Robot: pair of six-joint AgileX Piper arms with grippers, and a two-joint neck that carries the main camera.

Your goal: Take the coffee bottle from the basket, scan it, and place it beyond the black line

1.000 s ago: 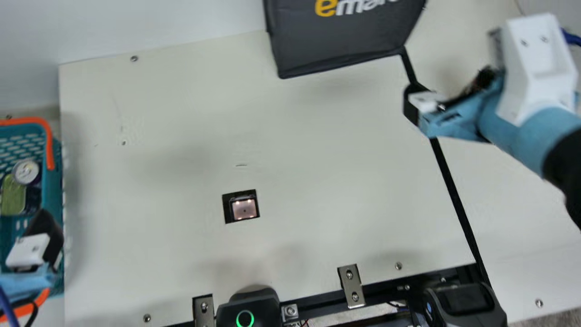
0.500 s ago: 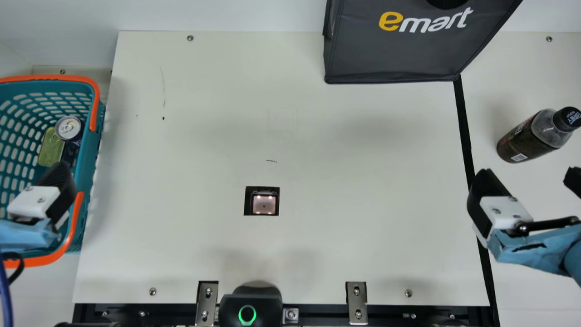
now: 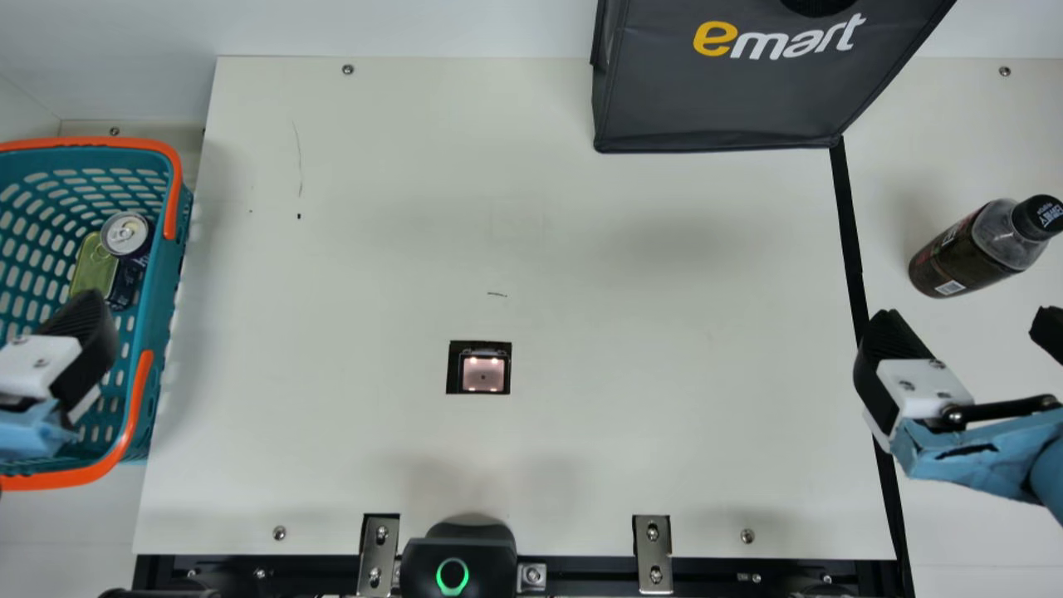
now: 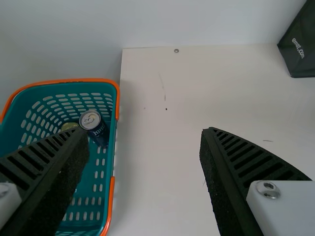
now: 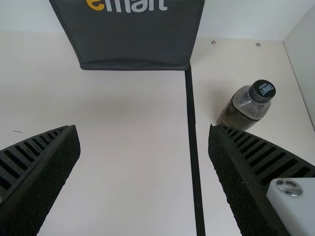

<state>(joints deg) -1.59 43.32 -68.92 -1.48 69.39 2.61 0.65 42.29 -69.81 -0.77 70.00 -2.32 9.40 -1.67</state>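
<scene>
If your right gripper (image 3: 970, 320) sweeps outward, it could topple the bottle (image 3: 963, 253) beyond the line (image 3: 850, 232); jaws noted apart, as on your left gripper (image 4: 145, 132).

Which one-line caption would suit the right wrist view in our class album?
The coffee bottle stands beyond the black line while the right claw hangs open.

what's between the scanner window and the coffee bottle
In the main view, the stretch from the scanner window to the coffee bottle is tabletop, crossed by the black line nearer the bottle.
</scene>
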